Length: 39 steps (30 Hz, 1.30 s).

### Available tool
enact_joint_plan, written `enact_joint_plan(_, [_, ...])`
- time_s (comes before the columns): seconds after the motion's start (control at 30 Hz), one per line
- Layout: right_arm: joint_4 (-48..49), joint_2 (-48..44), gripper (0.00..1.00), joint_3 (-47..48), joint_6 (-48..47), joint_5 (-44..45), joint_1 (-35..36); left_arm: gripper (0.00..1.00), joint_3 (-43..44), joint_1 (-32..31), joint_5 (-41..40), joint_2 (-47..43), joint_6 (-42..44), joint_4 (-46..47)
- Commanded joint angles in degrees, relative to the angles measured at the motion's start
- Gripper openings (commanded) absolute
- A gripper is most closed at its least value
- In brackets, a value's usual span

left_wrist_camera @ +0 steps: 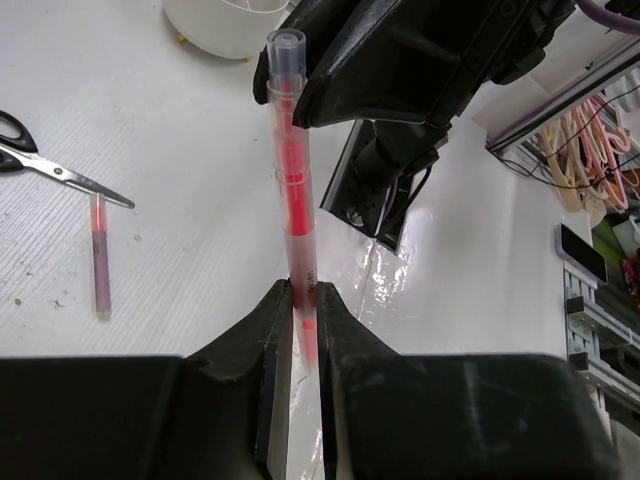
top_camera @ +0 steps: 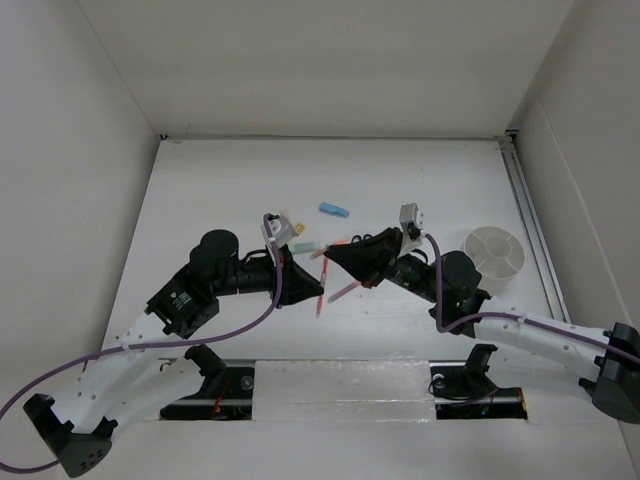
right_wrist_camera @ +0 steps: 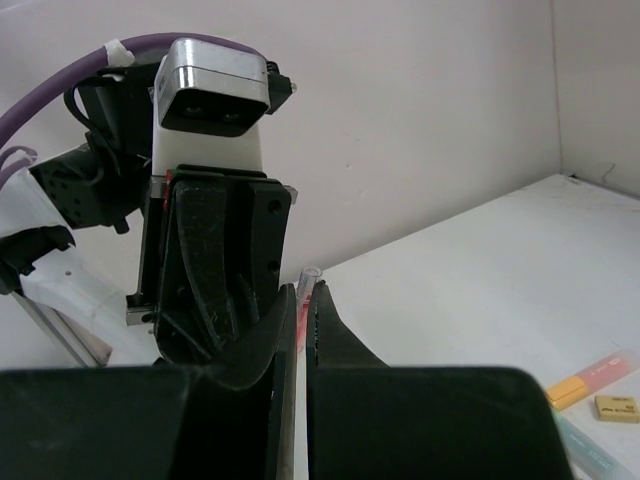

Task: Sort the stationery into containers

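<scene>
Closest to my left wrist camera, the left gripper (left_wrist_camera: 303, 295) is clamped on a red pen (left_wrist_camera: 294, 190), which is held up off the table (top_camera: 420, 180) about mid-table. The pen's long axis runs crosswise to those jaws. Its clear capped end points at the right gripper (right_wrist_camera: 303, 292), whose fingers are pinched together on that same end. A second pen (left_wrist_camera: 100, 255) lies flat near the blade tip of the scissors (left_wrist_camera: 45, 160). The white cup (top_camera: 497, 282) stands well to the right of both grippers, near the right-hand rail (top_camera: 530, 200); I see only its dividers inside. A light-blue marker (top_camera: 334, 210) lies farther back, and bare tabletop stretches from it to the back wall.
</scene>
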Motion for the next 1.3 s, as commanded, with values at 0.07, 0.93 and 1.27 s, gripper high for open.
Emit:
enact_joint_plan(0.07, [-16.11, 0.58, 0.00, -2.59, -5.29, -1.49, 0.68, 0.00, 4.10, 0.16, 1.99, -2.49, 0.14, 13.49])
enact_joint_plan(0.93, [-17.43, 2.16, 0.00, -3.13, -8.37, -0.78, 1.30, 0.00, 4.11, 0.16, 3.14, -1.97, 0.14, 14.55])
enact_joint_plan(1.27, [-16.90, -0.73, 0.00, -3.13, -6.61, -2.89, 1.30, 0.00, 4.10, 0.16, 2.08, -2.49, 0.14, 14.02])
